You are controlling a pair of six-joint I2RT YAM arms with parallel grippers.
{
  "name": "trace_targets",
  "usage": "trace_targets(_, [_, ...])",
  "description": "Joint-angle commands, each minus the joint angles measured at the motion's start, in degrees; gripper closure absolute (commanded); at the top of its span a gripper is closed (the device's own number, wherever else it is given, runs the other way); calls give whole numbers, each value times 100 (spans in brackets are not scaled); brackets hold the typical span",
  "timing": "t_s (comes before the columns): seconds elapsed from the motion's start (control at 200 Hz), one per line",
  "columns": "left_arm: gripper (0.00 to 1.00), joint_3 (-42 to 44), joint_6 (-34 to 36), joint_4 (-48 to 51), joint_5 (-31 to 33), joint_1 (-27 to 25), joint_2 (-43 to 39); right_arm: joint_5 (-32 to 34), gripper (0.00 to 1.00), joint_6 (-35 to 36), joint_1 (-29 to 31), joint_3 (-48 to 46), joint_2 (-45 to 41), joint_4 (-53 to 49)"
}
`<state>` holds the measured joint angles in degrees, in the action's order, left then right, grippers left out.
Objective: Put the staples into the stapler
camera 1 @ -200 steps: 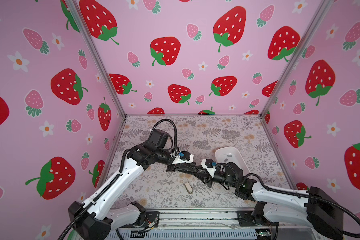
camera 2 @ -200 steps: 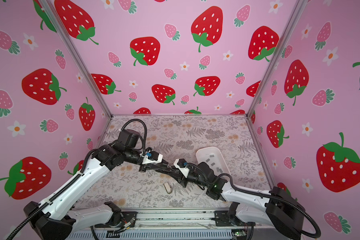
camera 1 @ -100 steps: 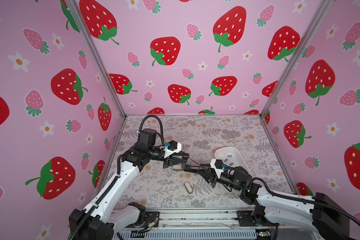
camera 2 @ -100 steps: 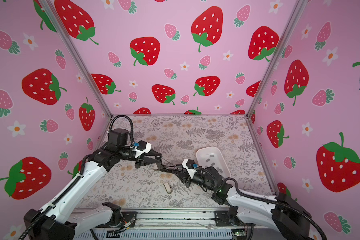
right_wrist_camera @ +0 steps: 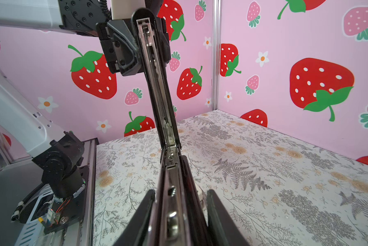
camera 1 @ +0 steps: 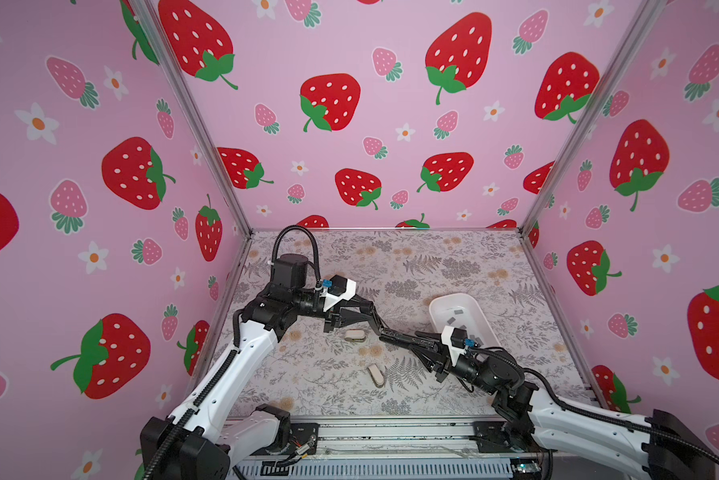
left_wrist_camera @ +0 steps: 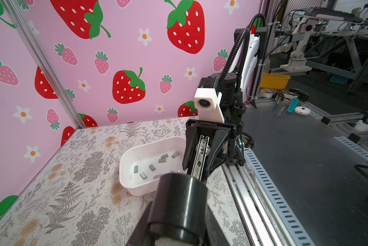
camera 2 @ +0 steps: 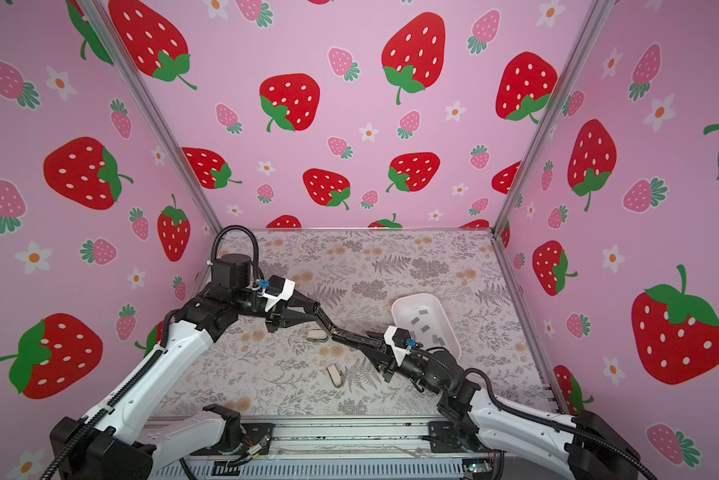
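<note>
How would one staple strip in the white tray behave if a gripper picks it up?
Probably light: each staple strip is tiny beside the white tray. Likely slippery and hard to pinch: thin grey metal lying flat.

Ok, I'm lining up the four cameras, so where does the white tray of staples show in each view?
Top view: white tray right of centre, just beyond the open stapler.
Top view: the same place, right of centre.
Left wrist: near the middle, partly hidden behind the stapler.
Right wrist: not in it.
Shared landmark: the open stapler, seen in all four.
</note>
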<state>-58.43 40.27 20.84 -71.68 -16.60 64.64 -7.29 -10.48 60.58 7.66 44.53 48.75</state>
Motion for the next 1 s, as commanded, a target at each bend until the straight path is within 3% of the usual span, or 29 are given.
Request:
trace_targets(0.0, [85,-85,40,-902,681,258,-103,57,88,128,34,-212,-233,-378])
trace_targets(0.085, [77,0,-77,-1092,843,264,-90,139,88,99,34,-212,-253,-435])
trace_targets(0.165, [59,137,-304,-1380,1140,258,-82,310,87,51,40,-196,-213,-454])
trace_targets(0.38, [41,296,-654,-1764,1931,267,16,751,91,-131,34,-195,-95,-356])
trace_targets(0.58, [38,409,-989,-2139,2446,262,32,1141,92,-295,33,-212,-56,-193])
trace_targets(0.805, [38,426,-966,-2018,2567,183,15,1467,95,-389,33,-172,216,-81])
trace_targets(0.995, [39,454,-678,-1512,3005,-1017,11,1580,96,-498,33,-213,286,182])
